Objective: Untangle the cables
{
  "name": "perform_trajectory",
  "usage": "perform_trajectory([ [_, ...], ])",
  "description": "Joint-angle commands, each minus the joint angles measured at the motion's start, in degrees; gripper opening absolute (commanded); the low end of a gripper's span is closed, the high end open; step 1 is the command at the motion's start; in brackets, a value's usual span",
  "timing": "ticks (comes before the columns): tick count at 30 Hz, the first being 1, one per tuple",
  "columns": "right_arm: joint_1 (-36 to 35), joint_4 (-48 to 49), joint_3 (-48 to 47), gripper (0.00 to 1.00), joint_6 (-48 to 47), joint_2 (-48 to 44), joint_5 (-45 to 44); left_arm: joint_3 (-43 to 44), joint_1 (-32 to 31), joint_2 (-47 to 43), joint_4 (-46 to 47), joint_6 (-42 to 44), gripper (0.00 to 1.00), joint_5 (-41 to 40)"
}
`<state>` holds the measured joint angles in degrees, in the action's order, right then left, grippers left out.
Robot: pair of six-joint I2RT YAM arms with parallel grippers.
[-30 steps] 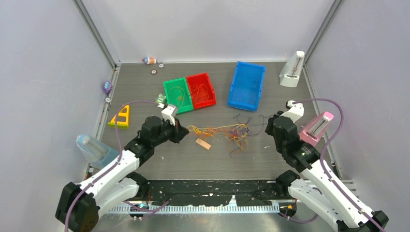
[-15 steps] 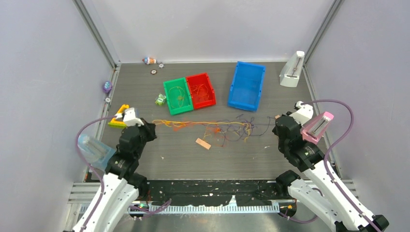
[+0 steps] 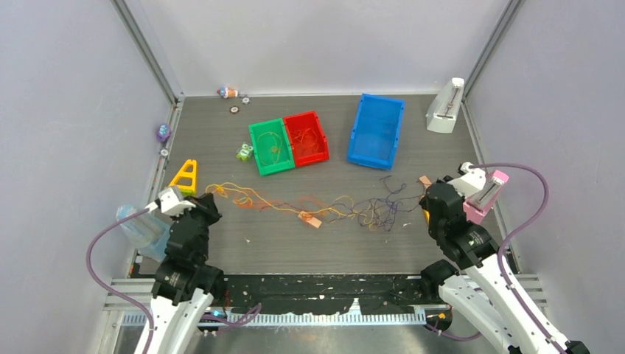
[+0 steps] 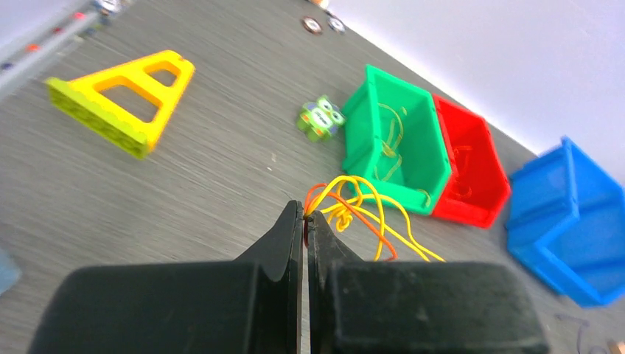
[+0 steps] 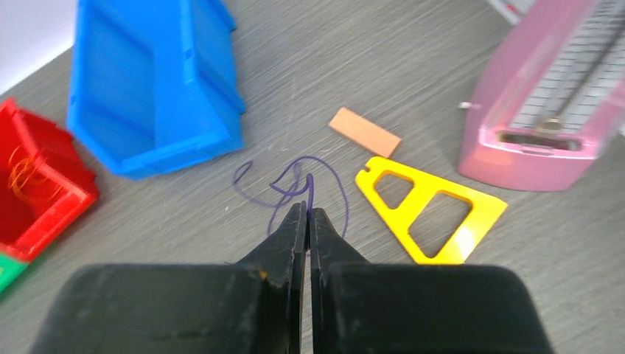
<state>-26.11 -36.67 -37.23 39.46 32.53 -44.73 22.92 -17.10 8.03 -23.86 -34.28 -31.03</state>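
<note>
We pinch the yellow-orange cables (image 4: 361, 203) in the left gripper (image 4: 304, 220); a purple cable (image 5: 309, 188) in the right gripper (image 5: 308, 214); we'd pull apart slowly, watching the middle knot (image 3: 368, 214).

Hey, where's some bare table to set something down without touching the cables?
Bare table lies between the cables and the near edge, and far right between the blue bin and white metronome. The middle strip, with cables and tan block, is crowded.

A green bin (image 3: 255, 147) and a red bin (image 3: 323, 138) are sitting touching side by side on the table (image 3: 295, 251), a blue bin (image 3: 376, 133) is standing just right of them, and a yellow triangle (image 4: 96, 118) is lying flat near the left edge.
</note>
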Motion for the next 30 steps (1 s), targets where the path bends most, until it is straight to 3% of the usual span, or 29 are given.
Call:
perform_trajectory([
  [1,0.27,10.50,2.02,0.05,-7.84,-2.11,13.43,-1.83,0.32,1.82,8.09,1.79,0.00,11.84],
  [4,0.27,16.05,2.91,0.05,-13.17,-3.39,23.76,-0.26,0.32,6.16,9.72,3.89,0.00,21.37],
  [5,0.27,16.95,2.98,0.05,-13.97,-3.50,25.90,0.71,0.32,8.09,9.83,4.45,0.04,24.86],
  [8,0.27,20.11,2.46,0.05,-16.59,-2.77,34.67,4.44,-0.15,14.22,9.91,6.63,0.37,36.21],
  [10,0.28,20.66,1.55,0.05,-17.41,-1.67,38.00,6.23,-2.24,18.73,9.72,7.45,0.72,39.61],
  [13,0.28,20.94,-0.11,0.05,-18.25,0.19,42.01,7.36,-7.09,23.30,12.90,9.59,0.92,42.03],
  [24,0.27,20.67,-5.47,0.05,-19.59,2.11,51.60,8.78,-27.71,38.37,37.90,13.67,0.92,45.75],
  [30,0.27,20.86,-6.76,0.05,-19.38,3.69,56.07,16.26,-35.29,50.45,43.57,19.23,0.90,48.39],
])
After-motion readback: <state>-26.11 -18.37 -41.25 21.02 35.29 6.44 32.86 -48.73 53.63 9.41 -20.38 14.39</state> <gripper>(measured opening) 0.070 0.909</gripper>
